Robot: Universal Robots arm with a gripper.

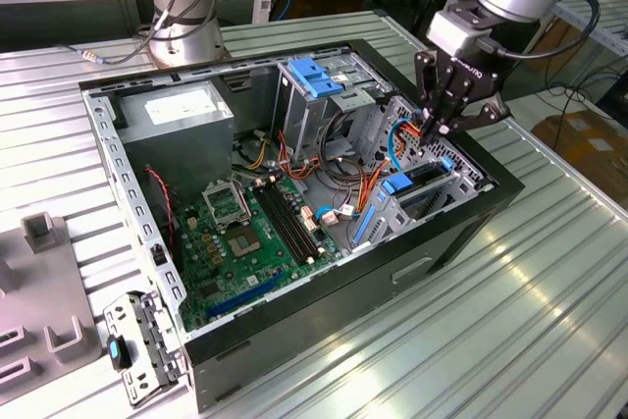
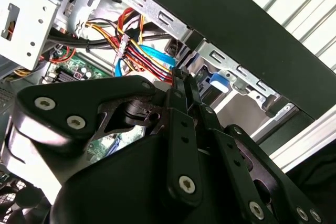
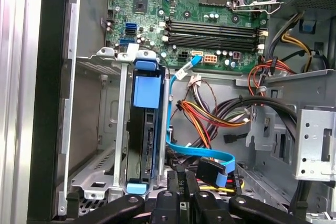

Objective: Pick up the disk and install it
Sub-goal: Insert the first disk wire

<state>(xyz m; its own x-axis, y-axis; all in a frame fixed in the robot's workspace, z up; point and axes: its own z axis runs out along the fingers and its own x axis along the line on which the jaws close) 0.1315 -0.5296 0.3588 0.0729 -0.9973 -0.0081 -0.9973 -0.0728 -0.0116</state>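
Here, disk (image 3: 145, 129) seated edge-on in its drive bay (image 3: 100, 129), end effector (image 1: 439, 125) narrow, holding a cable, just above.

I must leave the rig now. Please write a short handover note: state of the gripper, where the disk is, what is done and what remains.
Gripper: fingers together, holding a cable, above the drive bay at the case's front corner.
Disk: standing on edge in the bay's metal bracket, blue rails visible, beside the blue cable.
Done: disk picked up and placed in the bay.
Left: whether it is fully seated cannot be judged; check before closing.
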